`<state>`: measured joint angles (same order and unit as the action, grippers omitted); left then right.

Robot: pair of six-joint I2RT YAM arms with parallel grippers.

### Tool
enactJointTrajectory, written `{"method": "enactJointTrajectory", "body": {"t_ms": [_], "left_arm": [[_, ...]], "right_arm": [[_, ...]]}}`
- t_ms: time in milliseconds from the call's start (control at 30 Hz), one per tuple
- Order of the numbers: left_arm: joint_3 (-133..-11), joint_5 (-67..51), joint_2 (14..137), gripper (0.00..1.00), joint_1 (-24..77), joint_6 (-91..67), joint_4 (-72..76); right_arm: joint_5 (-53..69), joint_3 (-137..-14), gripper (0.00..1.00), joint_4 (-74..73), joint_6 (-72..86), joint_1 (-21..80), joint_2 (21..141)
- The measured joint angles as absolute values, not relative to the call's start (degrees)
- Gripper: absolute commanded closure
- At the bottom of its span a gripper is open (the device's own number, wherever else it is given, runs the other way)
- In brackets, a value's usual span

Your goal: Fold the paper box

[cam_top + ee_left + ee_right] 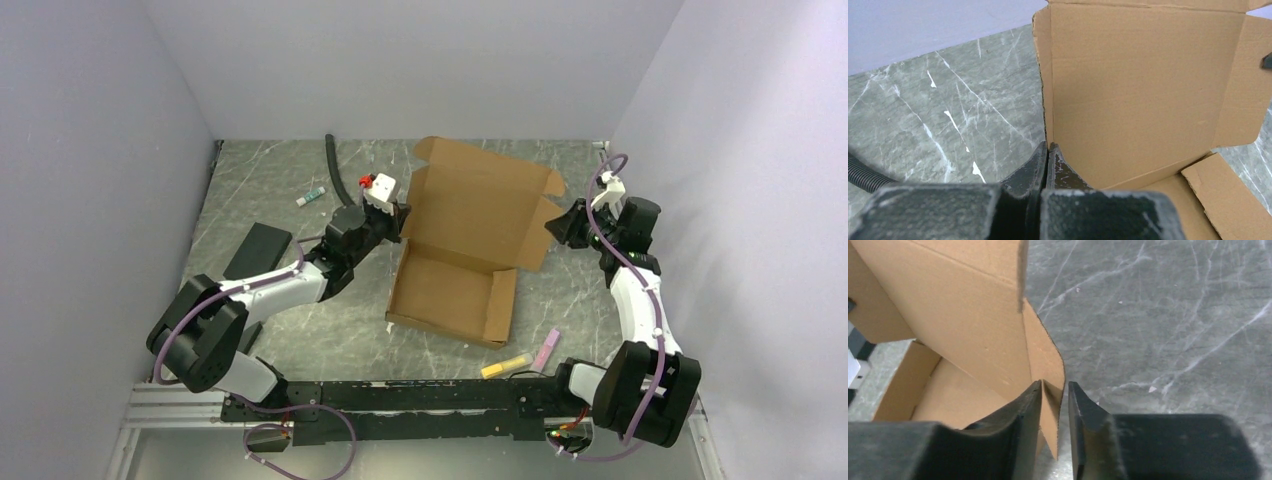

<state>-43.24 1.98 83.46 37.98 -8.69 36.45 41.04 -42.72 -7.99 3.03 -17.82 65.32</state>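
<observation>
Near the middle of the worktop (pixel 300 335) lies the paper box (pixel 455 290), only part-formed. Its base panel is flat on the surface. The big lid panel (pixel 480 215) stands up along the far side, with its top flap and side ears spread outwards. A side wall (pixel 502 305) on the right of the base is lifted, though not locked into anything I can see. The front wall looks low and loose.

The left pincer (pixel 1048 149) is pressed together right at the left edge of the raised lid. Whether cardboard sits between its fingers I cannot tell. The right pincer (pixel 1054 386) is spread on either side of the lid's right ear (pixel 1045 352); one finger touches the card and a gap shows at the other, so nothing is clamped there.

I judge the job less than half done. The lid is up and steadied, but the ears are not turned in, the walls are not squared or tucked, and the lid is not closed over the tray.

A yellow marker (pixel 505 366) and a pink one (pixel 546 348) lie near the near edge, clear of the box.
</observation>
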Motion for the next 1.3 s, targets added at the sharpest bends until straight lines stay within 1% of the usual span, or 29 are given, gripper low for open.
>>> {"method": "enactJointTrajectory", "body": {"t_ms": [67,100,200,300,400,533,700,933,1000,1100,1300], "left_arm": [[-43.24,2.55,83.46,1.00,38.19,-8.69,36.73],[-43.24,2.87,83.46,1.00,38.33,-8.73,36.93],[-43.24,3.20,83.48,1.00,38.72,-8.93,37.21],[-43.38,3.77,84.07,1.00,39.22,-9.26,37.65],[-44.36,4.56,85.89,1.00,39.72,-9.65,38.37],[-46.65,7.90,88.68,1.00,40.32,-9.69,38.33],[-48.49,12.01,92.27,1.00,41.41,-9.89,38.35],[-50.61,16.25,95.70,1.00,43.27,-10.33,38.61],[-50.83,17.45,96.33,1.00,43.46,-10.39,38.76],[-51.03,18.52,96.53,1.00,43.86,-10.39,38.81],[-51.13,21.17,96.64,1.00,44.47,-10.24,38.81]], "right_arm": [[42.15,-42.41,0.98,-6.55,4.36,-17.78,65.32],[42.68,-42.41,1.00,-6.04,4.89,-17.74,65.32],[43.31,-42.52,1.00,-4.62,6.50,-16.95,65.30],[38.96,-44.21,1.00,-4.91,7.25,-14.83,65.49],[31.14,-47.97,1.00,-5.15,7.55,-10.17,66.24],[17.96,-50.22,1.00,-4.47,8.03,-1.39,66.46],[6.48,-48.69,1.00,-3.05,10.61,3.20,66.43],[0.71,-44.03,1.00,4.03,13.21,5.37,66.41],[0.45,-43.55,0.93,5.04,13.80,5.76,66.41],[1.41,-43.20,0.86,5.89,14.39,5.87,66.41],[6.59,-42.61,0.84,6.31,13.96,5.93,66.02]]}}
